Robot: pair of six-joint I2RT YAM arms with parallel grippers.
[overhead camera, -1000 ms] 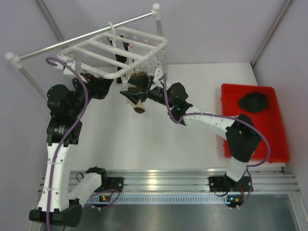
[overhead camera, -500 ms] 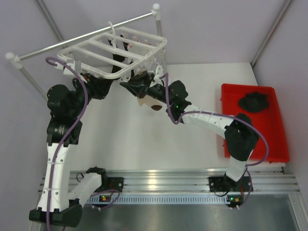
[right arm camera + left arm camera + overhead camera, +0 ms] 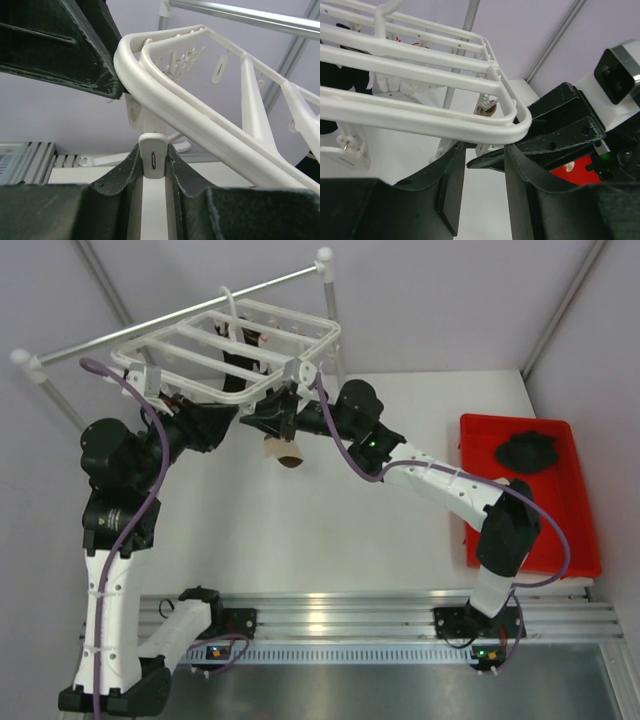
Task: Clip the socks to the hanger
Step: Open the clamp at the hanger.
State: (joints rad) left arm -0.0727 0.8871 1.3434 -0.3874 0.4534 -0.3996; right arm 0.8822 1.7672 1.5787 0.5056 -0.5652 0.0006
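Observation:
The white hanger (image 3: 215,345) hangs from the rail at the back left. My right gripper (image 3: 284,414) is shut on a white clip (image 3: 152,156) under the hanger's near corner (image 3: 165,95). The cream and brown sock (image 3: 284,452) dangles just below that gripper; what holds it is hidden. My left gripper (image 3: 232,422) is open and empty just left of it, under the frame's edge (image 3: 445,125), with the right gripper's black fingers (image 3: 560,130) right beyond its jaws. A black sock (image 3: 530,451) lies in the red tray. Dark fabric (image 3: 237,358) hangs inside the frame.
A red tray (image 3: 575,530) sits at the table's right side. The grey metal rail (image 3: 170,312) with white ball ends crosses above the hanger, with an upright post (image 3: 330,310) at its right end. Several unused clips (image 3: 220,67) dangle from the frame.
My right gripper has closed on the white clip under the hanger's near corner. The left arm has shifted left and the hanger has swung slightly.

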